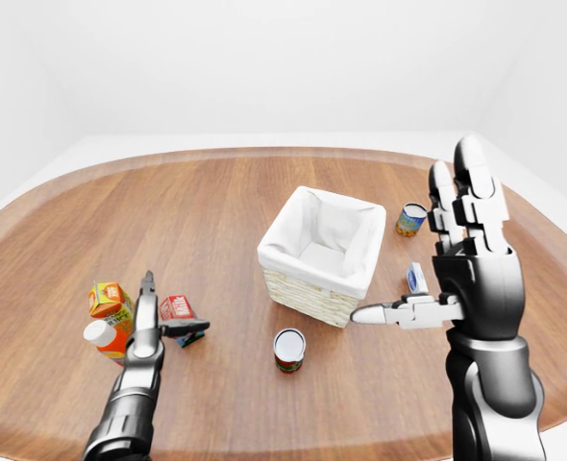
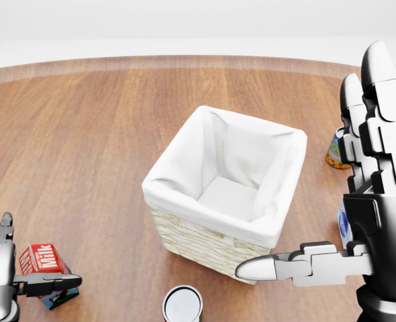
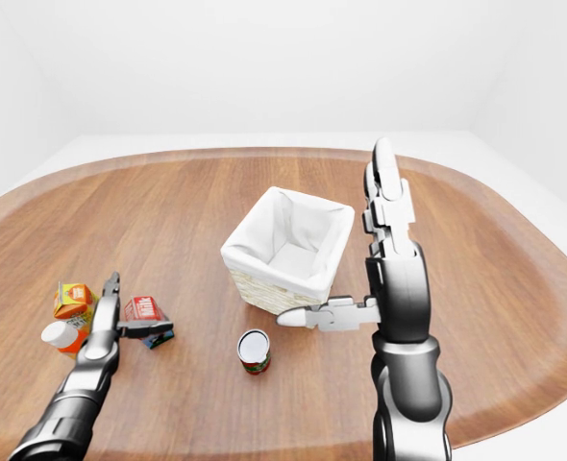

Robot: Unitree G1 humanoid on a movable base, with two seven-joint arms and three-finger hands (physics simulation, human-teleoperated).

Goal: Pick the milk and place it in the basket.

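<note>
The milk [image 2: 43, 263], a small red carton with white lettering, is seen standing on the wooden surface [image 2: 104, 134] at the lower left of the head view, well to the left of the basket [image 2: 226, 189]. The left hand [image 2: 10, 282] is placed right at the carton: one finger is extended upright on the carton's left side, while the thumb [image 2: 50, 283] is laid horizontally across the carton's near lower face. The fingers are not closed round the carton, and whether it is actually touched cannot be told. In the left-eye view the left forearm is seen reaching up from the bottom edge toward the carton.

To the left of the milk, an orange carton [image 1: 109, 299] and a white-capped bottle [image 1: 102, 336] are found just beside each other. The basket, woven and lined with white cloth, is set near the middle of the surface. A can [image 1: 288, 349] with a pale lid is seen below the basket in the left-eye view.

The right hand [image 1: 456, 259] is held upright to the right of the basket, fingers spread and pointing up, the thumb stretched toward the basket's near corner; nothing is held in it. A second can [image 1: 410, 219] stands to the right of the basket, farther away, and a small blue and white item [image 1: 414, 278] is partly hidden by the right hand
</note>
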